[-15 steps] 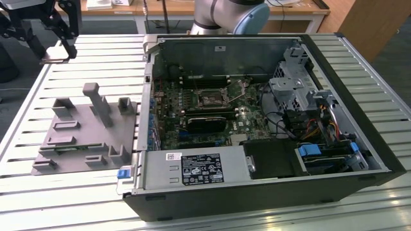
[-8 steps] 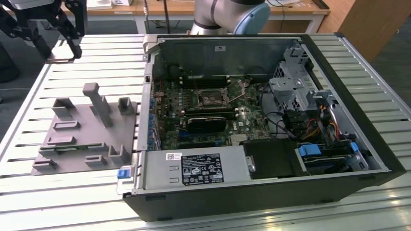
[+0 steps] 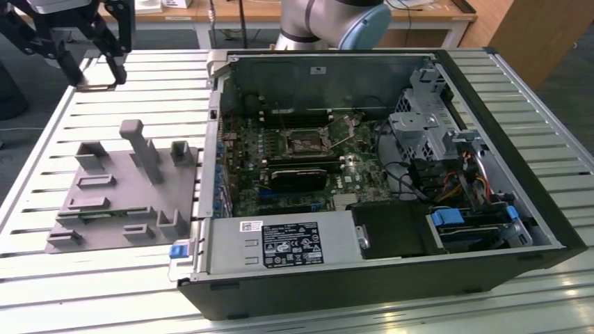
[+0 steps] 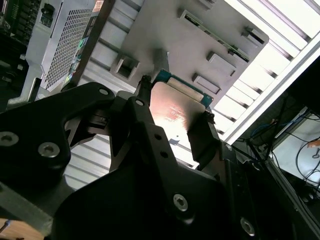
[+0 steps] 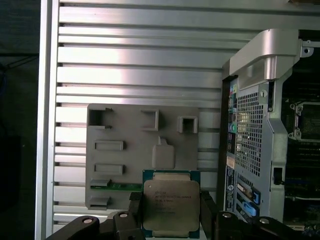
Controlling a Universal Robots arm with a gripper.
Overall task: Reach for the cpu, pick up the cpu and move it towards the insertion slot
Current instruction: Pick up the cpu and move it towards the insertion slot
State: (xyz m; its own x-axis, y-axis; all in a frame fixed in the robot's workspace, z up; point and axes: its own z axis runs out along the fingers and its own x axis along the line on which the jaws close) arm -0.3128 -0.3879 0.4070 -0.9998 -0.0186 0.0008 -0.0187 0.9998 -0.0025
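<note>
Tool (image 3: 96,81): clamped on the cpu, and held clear above the surface.
Fingers (image 5: 134,214): dark, one pressed against each of two opposite edges of the chip, as seen in both wrist views.
Cpu (image 5: 171,206): gripped between the fingertips. In the first wrist view its silver top faces the camera, with a thin green rim around it.
Grey plate (image 5: 125,130): lies flat on the surface directly beneath the tool and apart from the chip. It carries upright posts and low blocks.
Computer case (image 3: 390,209): stands open just beside the plate, off to one side of the tool towards the exterior view's right. Its perforated back panel is the part nearest the tool.
Insertion slot (image 3: 307,142): a square socket with a dark centre and a metal frame, on the board inside the case. It is well apart from the tool, and nothing sits in it.
Surface (image 5: 140,65): slatted pale metal that runs under the tool, the plate and the case.
Arm (image 3: 334,24): its grey and blue joint stands beyond the case, well apart from the tool.
</note>
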